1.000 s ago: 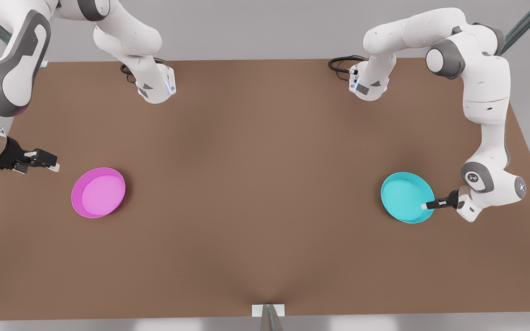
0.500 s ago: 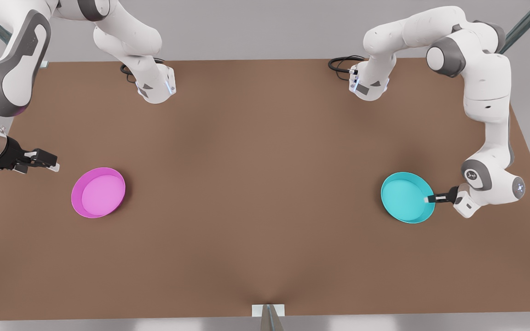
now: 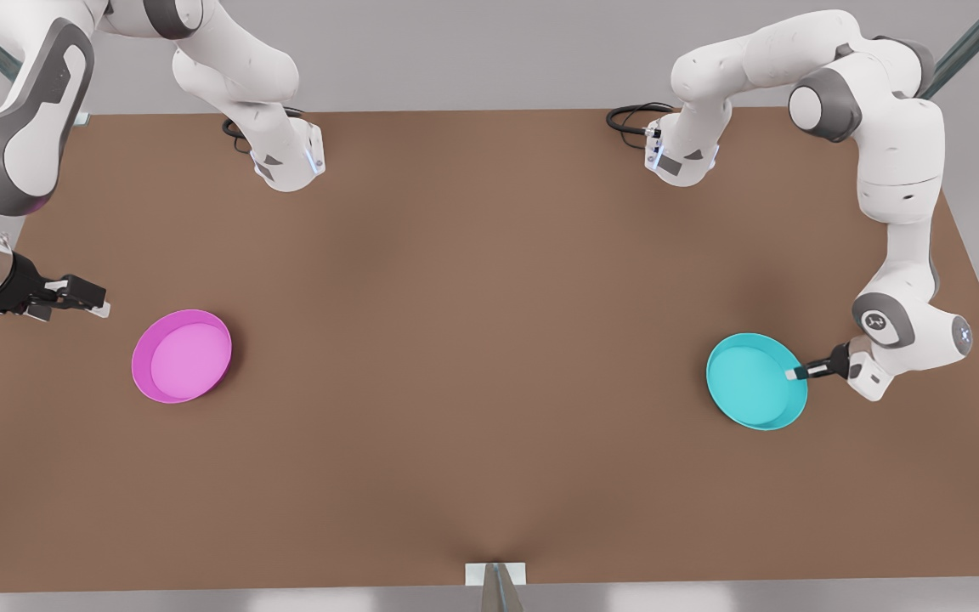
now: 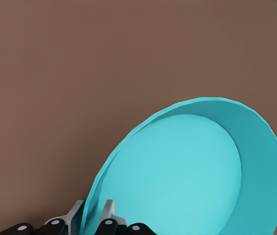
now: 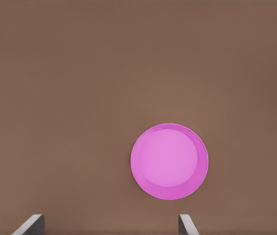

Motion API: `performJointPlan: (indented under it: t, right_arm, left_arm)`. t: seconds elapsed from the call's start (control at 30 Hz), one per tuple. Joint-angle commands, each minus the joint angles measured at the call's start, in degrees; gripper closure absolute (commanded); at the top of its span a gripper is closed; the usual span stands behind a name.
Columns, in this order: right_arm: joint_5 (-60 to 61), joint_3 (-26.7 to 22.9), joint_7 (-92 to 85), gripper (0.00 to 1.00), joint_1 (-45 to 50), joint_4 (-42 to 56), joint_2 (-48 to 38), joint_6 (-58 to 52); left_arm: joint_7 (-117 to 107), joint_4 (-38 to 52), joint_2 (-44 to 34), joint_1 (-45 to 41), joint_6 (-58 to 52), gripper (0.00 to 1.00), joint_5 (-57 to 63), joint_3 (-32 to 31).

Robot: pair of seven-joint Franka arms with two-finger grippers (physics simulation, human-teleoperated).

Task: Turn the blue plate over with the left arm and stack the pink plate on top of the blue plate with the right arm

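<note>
The blue plate [image 3: 753, 381] is on the front view's right, hollow side up and tilted, one side raised off the brown table [image 3: 489, 280]. My left gripper [image 3: 793, 374] is shut on its rim at the side nearest that arm. In the left wrist view the rim of the blue plate [image 4: 192, 181] runs between the fingers of the left gripper [image 4: 93, 215]. The pink plate [image 3: 182, 355] lies flat, hollow side up, on the front view's left. My right gripper [image 3: 99, 304] hovers open above and to the left of it. The right wrist view looks down on the pink plate [image 5: 169, 161] beyond the spread fingers of the right gripper [image 5: 110, 225].
Both arm bases [image 3: 290, 161] [image 3: 681, 157] stand at the table's far edge with black cables beside them. A small white bracket [image 3: 495, 574] sits at the middle of the near edge. A wide stretch of bare table lies between the two plates.
The left gripper has drawn back to the rim and closed on it; the blue plate has shifted slightly toward the near edge and tipped up. The right arm and pink plate have stayed still.
</note>
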Motion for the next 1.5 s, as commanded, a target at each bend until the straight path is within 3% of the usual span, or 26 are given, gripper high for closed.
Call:
performJointPlan:
  t: [0.0, 0.23, 0.33, 0.67, 0.9, 1.23, 1.37, 1.47]
  right_arm:
    - [0.00, 0.00, 0.00, 0.00, 0.01, 0.00, 0.00, 0.00]
    - [0.00, 0.09, 0.00, 0.00, 0.01, 0.00, 0.00, 0.00]
    - [0.00, 0.00, 0.00, 0.00, 0.01, 0.00, 0.35, 0.00]
    - [0.00, 0.26, 0.00, 0.00, 0.01, 0.00, 0.35, 0.00]
    - [0.00, 0.35, 0.00, 0.00, 0.01, 0.00, 0.35, 0.00]
    - [0.00, 0.35, 0.00, 0.00, 0.01, 0.00, 0.43, 0.00]
    - [0.00, 0.35, 0.00, 0.00, 0.01, 0.00, 0.35, 0.00]
    - [0.00, 0.44, 0.00, 0.00, 0.01, 0.00, 0.35, 0.00]
  left_arm:
    - [-0.14, 0.11, 0.01, 0.01, 0.02, 0.63, -1.71, -0.05]
    - [-0.58, 0.03, 0.18, -0.08, 1.95, 0.64, -1.97, -0.05]
    - [-0.49, 0.03, 0.18, -0.08, 1.86, 0.79, -1.97, -0.05]
    - [0.12, 1.70, -0.43, -0.08, 0.55, 0.79, -3.29, -0.05]
    - [-0.23, 8.29, -0.96, -0.52, -4.90, 0.79, -2.24, -0.40]
    - [-1.11, 13.56, -5.27, -7.37, -9.12, 0.79, 3.56, -1.28]
    - [-5.23, 18.22, -5.88, -8.34, -12.29, 0.79, 7.43, -2.77]
    - [-13.93, 20.06, -7.55, -8.87, -13.43, 0.79, 16.30, -8.66]
